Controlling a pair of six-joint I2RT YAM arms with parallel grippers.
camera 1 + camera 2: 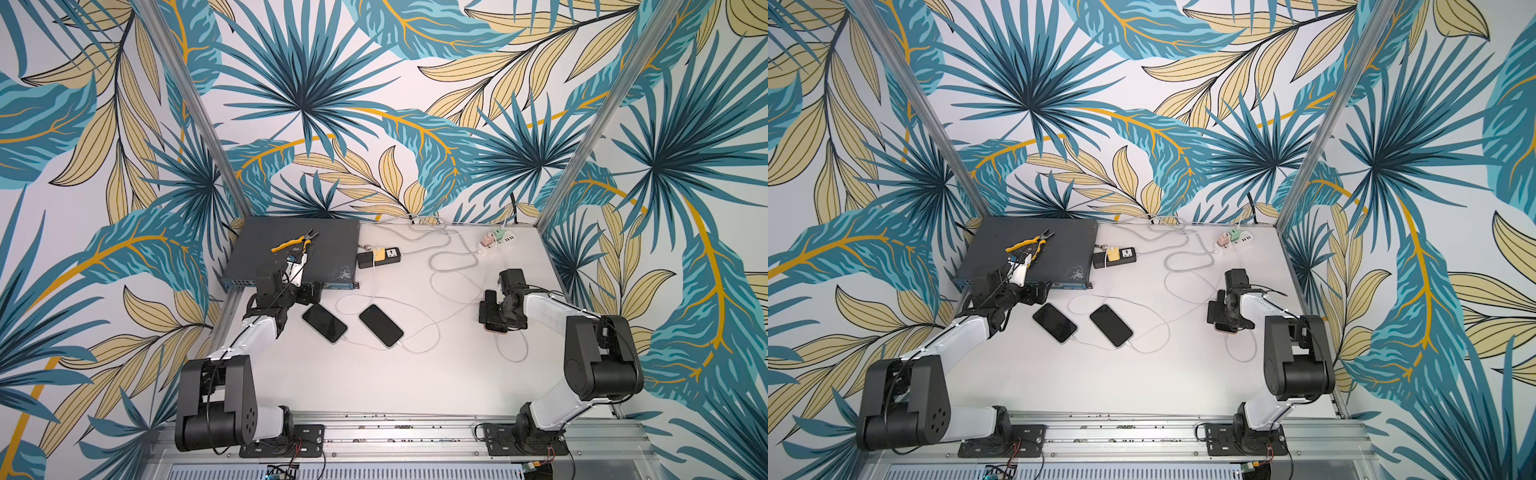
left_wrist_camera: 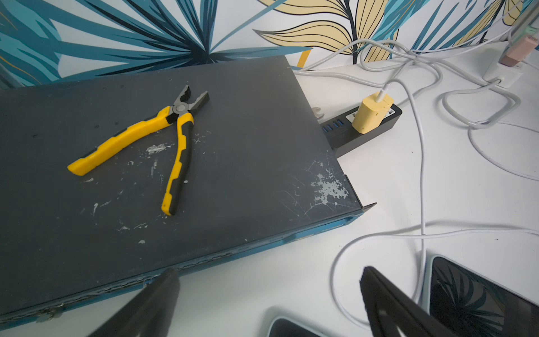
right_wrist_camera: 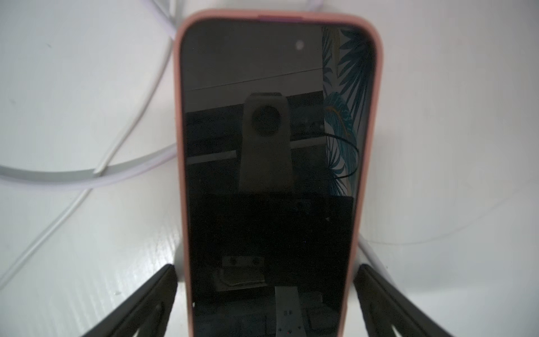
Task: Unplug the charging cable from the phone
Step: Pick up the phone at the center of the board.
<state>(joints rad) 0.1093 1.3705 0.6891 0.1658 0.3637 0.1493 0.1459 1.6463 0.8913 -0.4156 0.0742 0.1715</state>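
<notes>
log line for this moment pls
left gripper: open, holding nothing | right gripper: open, straddling pink phone | charging cable: looks plugged in

The space is walled on three sides by wallpaper printed with large teal, dark-blue and pale-yellow tropical leaves. The panels are joined by two silver aluminium corner posts. A smooth white tabletop is evenly lit, and a grooved aluminium rail is fixed along its near edge.

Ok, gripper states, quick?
Left gripper: open, empty.
Right gripper: open, astride the pink phone; no firm grip visible.
</notes>
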